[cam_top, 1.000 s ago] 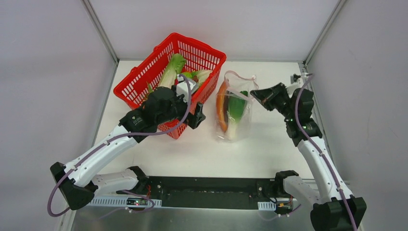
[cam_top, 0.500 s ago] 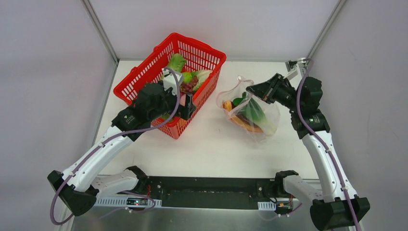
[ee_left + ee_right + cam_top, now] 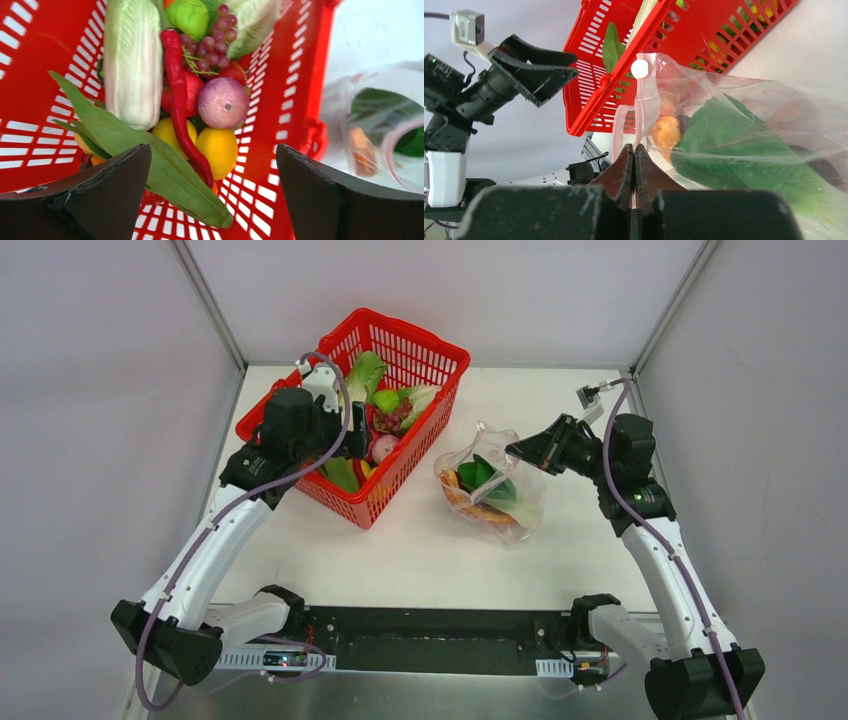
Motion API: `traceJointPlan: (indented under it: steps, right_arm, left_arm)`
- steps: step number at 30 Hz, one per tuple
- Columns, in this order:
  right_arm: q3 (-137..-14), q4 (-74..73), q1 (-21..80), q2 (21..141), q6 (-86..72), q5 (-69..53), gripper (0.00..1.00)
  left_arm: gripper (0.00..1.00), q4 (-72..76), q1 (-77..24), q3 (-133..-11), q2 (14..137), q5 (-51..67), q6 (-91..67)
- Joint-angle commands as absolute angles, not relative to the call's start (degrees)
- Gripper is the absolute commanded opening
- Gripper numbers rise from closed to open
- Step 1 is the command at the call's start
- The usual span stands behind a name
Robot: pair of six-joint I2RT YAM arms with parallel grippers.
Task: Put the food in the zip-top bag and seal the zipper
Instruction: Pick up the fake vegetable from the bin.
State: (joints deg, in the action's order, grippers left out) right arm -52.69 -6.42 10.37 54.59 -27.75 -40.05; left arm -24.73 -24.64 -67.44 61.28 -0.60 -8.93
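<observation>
Our right tool (image 3: 634, 148) pinches the clear dotted plastic bag's (image 3: 774, 115) pinkish zipper strip (image 3: 644, 107); we'd best centre our released left tool (image 3: 214, 161) over the red mesh basket's (image 3: 300, 75) yellow plastic lemon (image 3: 219, 144).

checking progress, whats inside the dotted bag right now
Through the zip-top bag show green bok choy and an orange bun; crinkled plastic and the greens hide whatever lies beneath.

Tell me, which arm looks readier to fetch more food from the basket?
Left. The left gripper hangs open over the red basket, high above the food; the right gripper is shut on the zipper strip of the bag.
</observation>
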Motion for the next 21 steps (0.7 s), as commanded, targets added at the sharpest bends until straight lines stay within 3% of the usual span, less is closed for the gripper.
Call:
traceJointPlan:
  steps: [1, 8, 12, 18, 21]
  right_arm:
    - [-54.6, -5.8, 10.3, 52.6, -25.3, -42.1, 0.0]
    - [-51.7, -1.1, 10.3, 51.9, -29.4, -42.7, 0.0]
    - [-50.0, -0.3, 10.3, 51.8, -31.2, -42.9, 0.0]
    - [-49.2, 0.4, 10.3, 51.2, -31.6, -42.5, 0.0]
    - [-49.2, 1.1, 10.3, 51.5, -31.6, -42.4, 0.0]
  left_arm:
    - [0.99, -24.7, -20.4, -71.8, 64.6, 2.5, -9.1]
    - [0.98, -24.3, -13.8, -79.2, 77.4, 5.0, -8.6]
    - [0.92, -26.5, -11.0, -86.2, 87.0, 7.5, -5.4]
    - [0.88, -39.8, -8.3, -104.5, 102.7, 9.7, -0.9]
    - [0.87, -45.0, -8.2, -106.9, 106.4, 7.8, -0.5]
